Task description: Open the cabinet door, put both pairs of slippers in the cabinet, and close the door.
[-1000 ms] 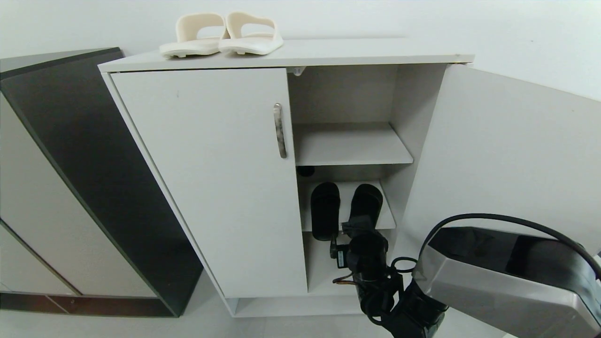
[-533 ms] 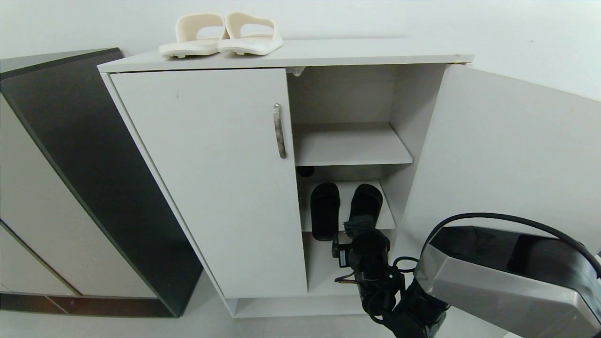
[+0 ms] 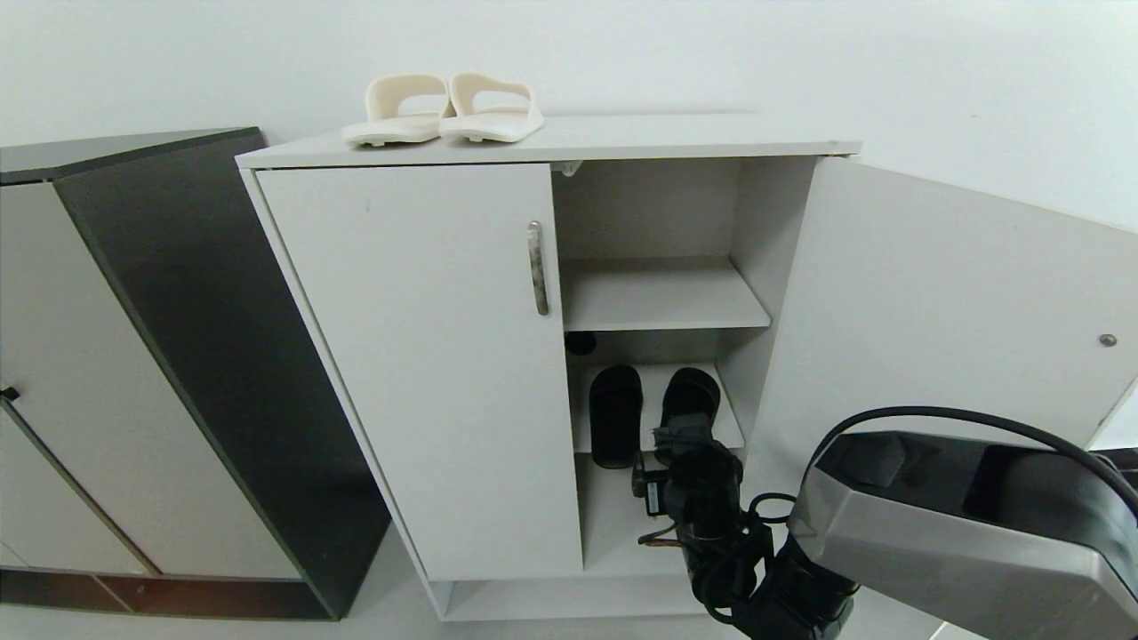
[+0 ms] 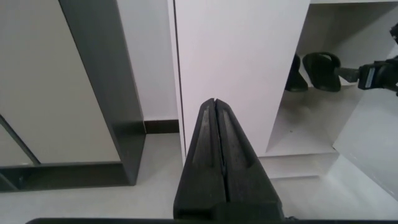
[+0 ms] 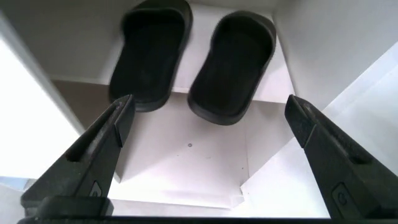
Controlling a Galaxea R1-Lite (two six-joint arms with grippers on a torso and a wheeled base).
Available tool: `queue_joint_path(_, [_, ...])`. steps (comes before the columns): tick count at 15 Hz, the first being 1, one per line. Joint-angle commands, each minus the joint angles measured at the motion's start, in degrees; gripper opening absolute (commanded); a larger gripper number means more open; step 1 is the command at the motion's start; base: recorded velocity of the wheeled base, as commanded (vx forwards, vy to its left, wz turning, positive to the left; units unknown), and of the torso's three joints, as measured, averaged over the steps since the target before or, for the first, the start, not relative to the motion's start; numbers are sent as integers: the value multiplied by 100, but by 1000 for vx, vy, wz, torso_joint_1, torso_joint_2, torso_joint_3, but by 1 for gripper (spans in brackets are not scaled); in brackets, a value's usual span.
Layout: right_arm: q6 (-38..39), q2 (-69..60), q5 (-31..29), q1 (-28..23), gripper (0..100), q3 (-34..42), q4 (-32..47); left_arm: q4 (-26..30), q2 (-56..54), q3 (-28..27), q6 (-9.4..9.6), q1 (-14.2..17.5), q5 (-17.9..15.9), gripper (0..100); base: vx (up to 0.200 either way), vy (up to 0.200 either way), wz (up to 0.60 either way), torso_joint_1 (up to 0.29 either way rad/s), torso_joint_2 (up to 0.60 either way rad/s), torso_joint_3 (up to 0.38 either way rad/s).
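Observation:
A pair of black slippers [image 3: 649, 409] lies side by side on the middle shelf of the white cabinet [image 3: 409, 356], whose right door [image 3: 933, 302] stands open. My right gripper [image 3: 681, 436] hangs open just in front of that shelf, empty. Through the right wrist view the black slippers [image 5: 193, 62] lie beyond my right gripper [image 5: 208, 104], apart from its fingers [image 5: 106, 149]. A cream pair of slippers [image 3: 444, 111] rests on the cabinet top. My left gripper [image 4: 214, 104] is shut and empty, low in front of the closed left door [image 4: 239, 56].
The closed left door has a metal handle [image 3: 537, 267]. An upper shelf [image 3: 662, 298] and the bottom compartment [image 3: 613, 524] are bare. A dark-sided cabinet [image 3: 178, 338] stands close on the left. The open right door juts out beside my right arm.
The whole head view has shifted and the cabinet looks a little farther, so the camera moved. The right gripper stays open just in front of the black slippers.

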Motion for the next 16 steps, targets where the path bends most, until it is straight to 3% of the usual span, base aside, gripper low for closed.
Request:
queue_joint_path(1, [-12, -10, 37, 10, 100, 96, -79, -1, 9, 0, 2, 2, -5, 0, 0, 0, 0, 0, 0, 0])
queue_joint_path(5, [-38, -300, 335, 10, 100, 492, -114, -18, 9, 0, 10, 2, 21, 0, 0, 0, 0, 0, 0, 0])
queue_joint_path(8, [-56, -836, 898, 133, 100, 958, -88, -18, 9, 0, 2, 2, 12, 0, 0, 0, 0, 5, 54, 67])
queue_joint_path(13, [-56, -827, 977, 229, 100, 1028, -26, -18, 9, 0, 28, 2, 4, 0, 0, 0, 0, 0, 0, 0])
queue_joint_path(16, [-56, -827, 977, 221, 100, 1037, -35, -18, 9, 0, 28, 2, -5, 0, 0, 200, 0, 5, 5, 2])
